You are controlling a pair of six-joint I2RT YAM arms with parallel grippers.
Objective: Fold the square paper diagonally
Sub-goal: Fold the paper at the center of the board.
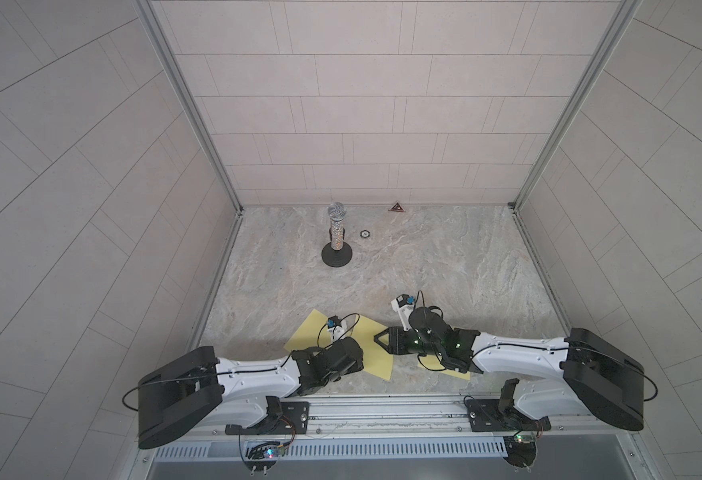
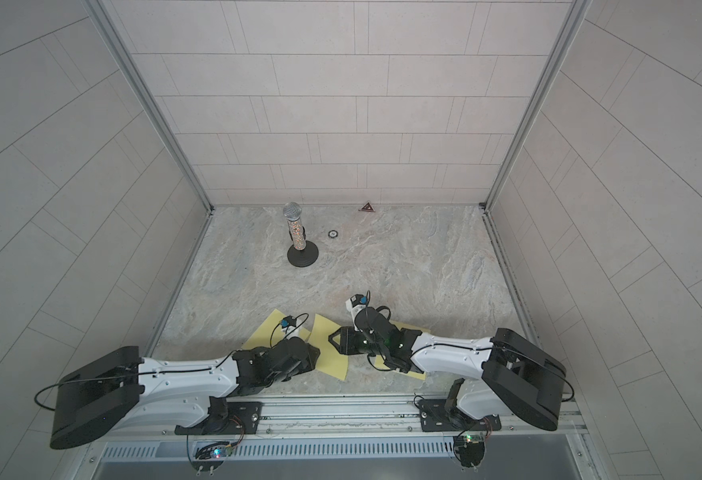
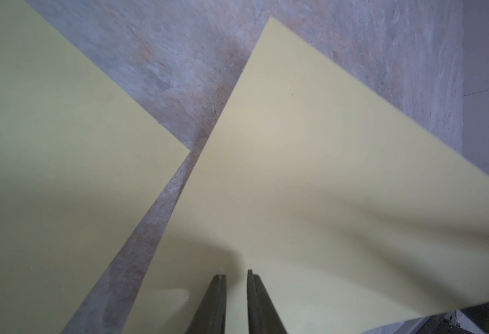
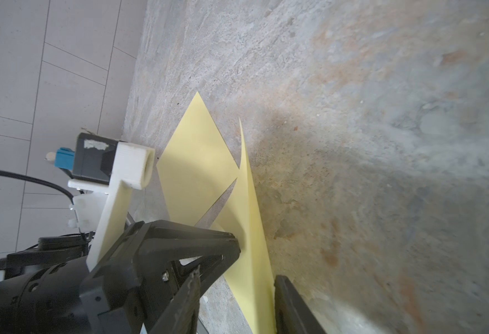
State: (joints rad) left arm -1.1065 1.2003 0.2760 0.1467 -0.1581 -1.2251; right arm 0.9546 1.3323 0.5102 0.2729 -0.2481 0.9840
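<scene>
We see the yellow paper (image 1: 376,365) curling up off the bench (image 1: 445,266); the left tool (image 3: 235,274) sits narrowly apart on it; the right tool (image 1: 378,337) sits open at its edge.

white arms (image 1: 258,376), black joints (image 1: 602,374), black cables (image 4: 12,173)

Open marbled stone tabletop (image 1: 445,266) spans middle and right. Obstacles: upright silver-headed microphone on a black round base (image 1: 336,235) at the back, left of centre, small round black-rimmed disc (image 1: 365,234) beside it, lifted pale-yellow paper sheet (image 1: 376,361) near centre.
</scene>
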